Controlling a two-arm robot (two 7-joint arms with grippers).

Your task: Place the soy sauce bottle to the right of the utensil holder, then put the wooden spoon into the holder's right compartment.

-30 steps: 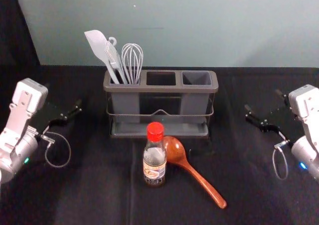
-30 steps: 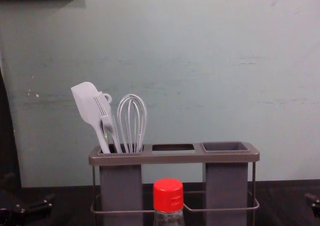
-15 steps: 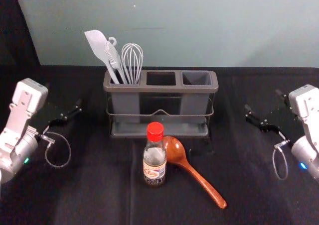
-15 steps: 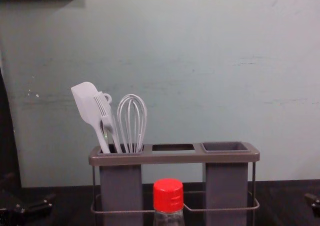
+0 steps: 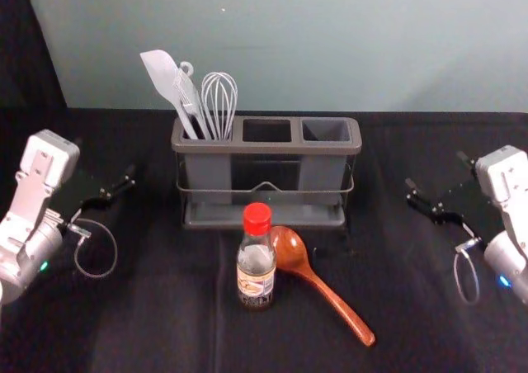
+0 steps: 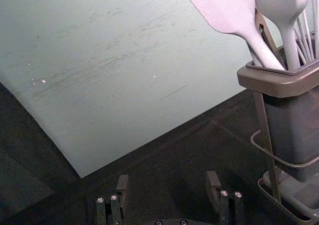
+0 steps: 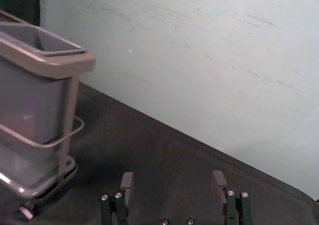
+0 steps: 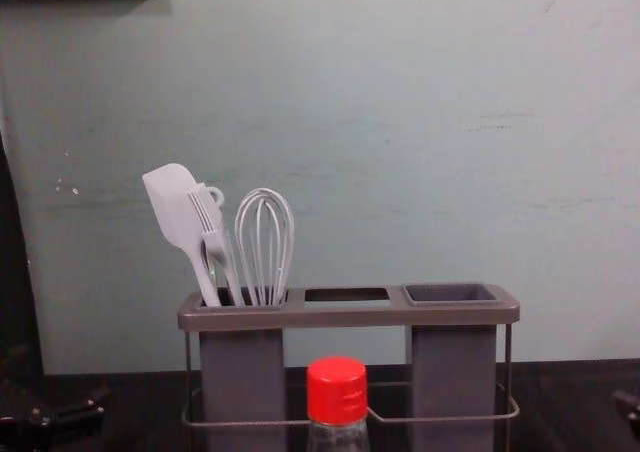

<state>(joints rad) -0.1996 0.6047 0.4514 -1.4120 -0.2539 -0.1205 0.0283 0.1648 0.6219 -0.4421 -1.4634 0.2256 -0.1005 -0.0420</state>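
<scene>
The soy sauce bottle [image 5: 256, 262] with its red cap stands upright in front of the utensil holder [image 5: 266, 146]. Beside it lies the wooden spoon [image 5: 330, 299], bowl close to the bottle, handle angled toward the front right. In the chest view the cap [image 8: 337, 390] rises before the holder [image 8: 350, 317]. My left gripper [image 5: 104, 162] is open, left of the holder; the left wrist view shows the gripper [image 6: 168, 180] with nothing between its fingers. Right of the holder, my right gripper [image 5: 436, 170] is open too, and the right wrist view shows the gripper [image 7: 173, 177] empty.
A white spatula [image 5: 171, 84], a brush and a whisk [image 5: 219, 101] stand in the holder's left compartment. The middle and right compartments hold no utensils. Behind the dark-covered table [image 5: 165, 332] rises a pale wall [image 5: 330, 43].
In the head view my right arm has shifted slightly to the right and toward the front. The left arm, bottle, spoon and holder have stayed where they were.
</scene>
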